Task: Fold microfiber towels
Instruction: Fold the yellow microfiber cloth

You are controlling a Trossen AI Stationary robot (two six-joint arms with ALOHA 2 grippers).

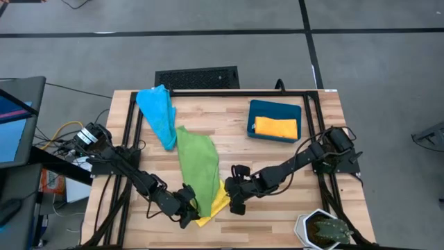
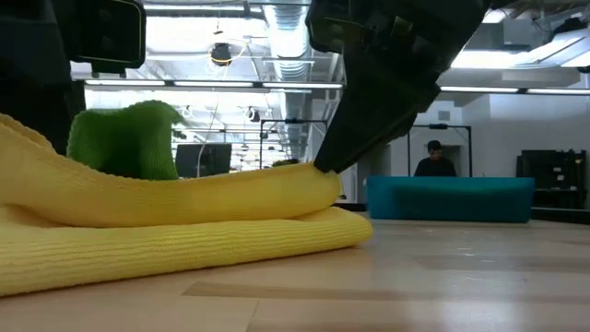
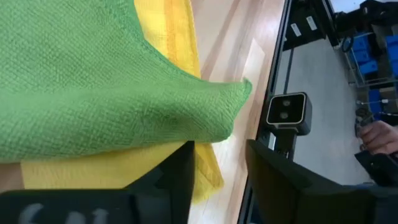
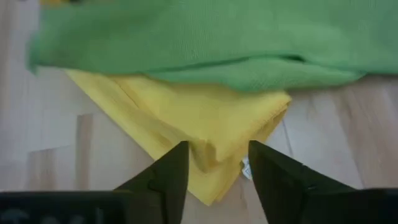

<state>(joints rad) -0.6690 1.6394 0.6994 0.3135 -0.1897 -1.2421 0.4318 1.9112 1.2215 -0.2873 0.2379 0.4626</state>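
Your right gripper [image 1: 233,201] sits low and centre in the high view with its fingers spread around the corner fold of the yellow towel [image 4: 205,124]. Your left gripper [image 1: 187,212], at lower left, is parted over the same towel's other edge, with the green towel [image 1: 196,160] draped on top. The blue towel [image 1: 158,111] lies upper left. The orange towel [image 1: 275,127] rests in the teal bin [image 1: 251,117], upper right. Bare table [image 1: 277,215] lies right of the right gripper.

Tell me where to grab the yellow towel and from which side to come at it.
Probably take the yellow towel at its exposed folded corner, coming in from the right arm's side. The green towel drapes over part of the rest, but that edge is free. The right gripper is already there, fingers open astride the corner; the left gripper is at the towels' opposite edge.
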